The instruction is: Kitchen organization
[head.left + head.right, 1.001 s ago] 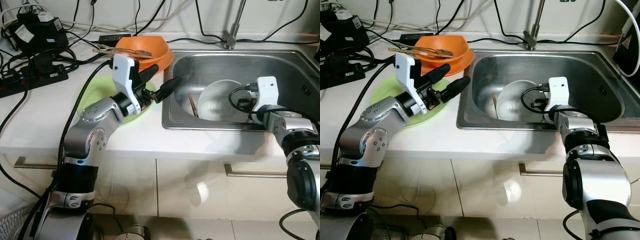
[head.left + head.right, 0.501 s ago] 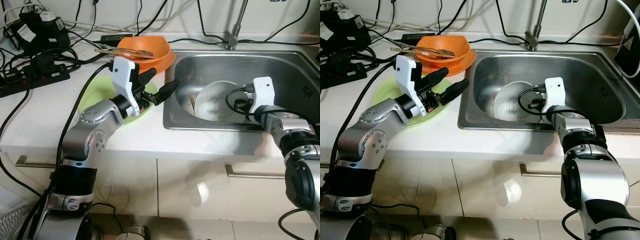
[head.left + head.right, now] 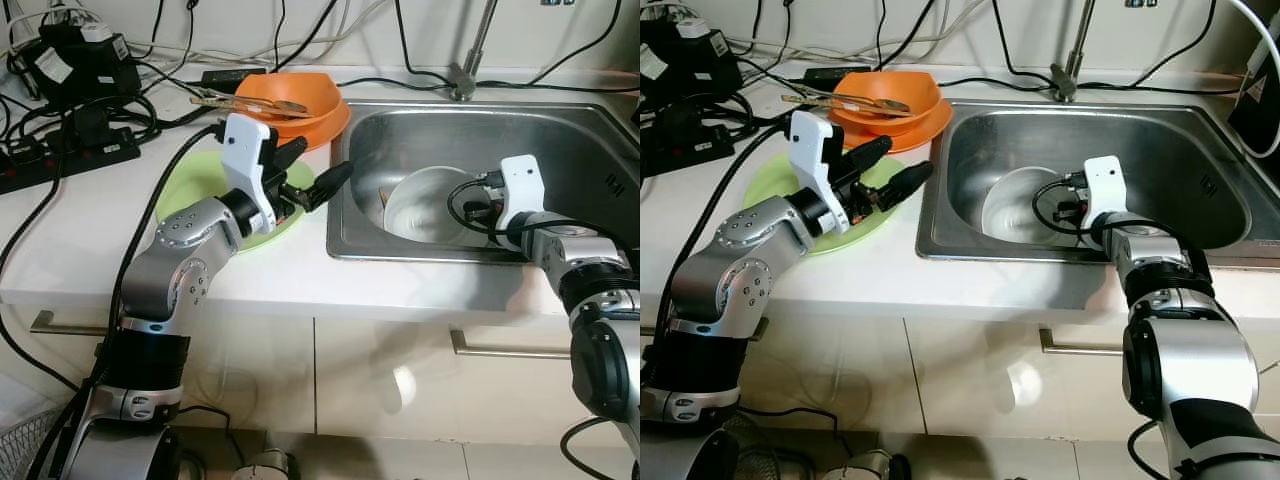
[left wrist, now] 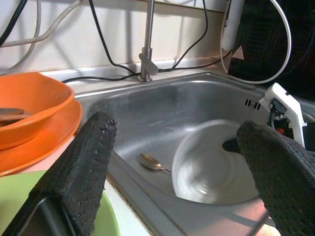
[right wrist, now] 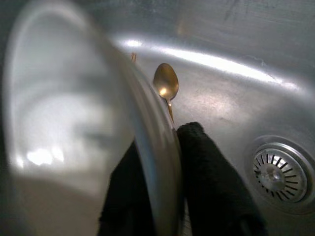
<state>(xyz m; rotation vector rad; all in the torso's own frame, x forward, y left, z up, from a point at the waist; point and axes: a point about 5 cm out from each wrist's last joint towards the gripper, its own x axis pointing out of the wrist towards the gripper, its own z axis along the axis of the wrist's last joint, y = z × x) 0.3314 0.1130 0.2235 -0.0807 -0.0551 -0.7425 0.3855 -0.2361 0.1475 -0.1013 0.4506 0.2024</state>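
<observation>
A white bench (image 3: 270,270) holds a steel sink (image 3: 480,130). Inside the sink, the right end effector (image 5: 170,162) pinches the rim of a tilted white bowl (image 3: 425,205), one black finger on each side, seen close up in the right wrist view. That view also reveals a spoon (image 5: 166,83) lying on the sink floor and the drain (image 5: 279,173). The left end effector (image 3: 312,178) hovers wide open and empty above a green plate (image 3: 190,190), beside stacked orange bowls (image 3: 300,95). The left wrist view looks between its fingers (image 4: 81,167) toward the faucet (image 4: 146,54).
</observation>
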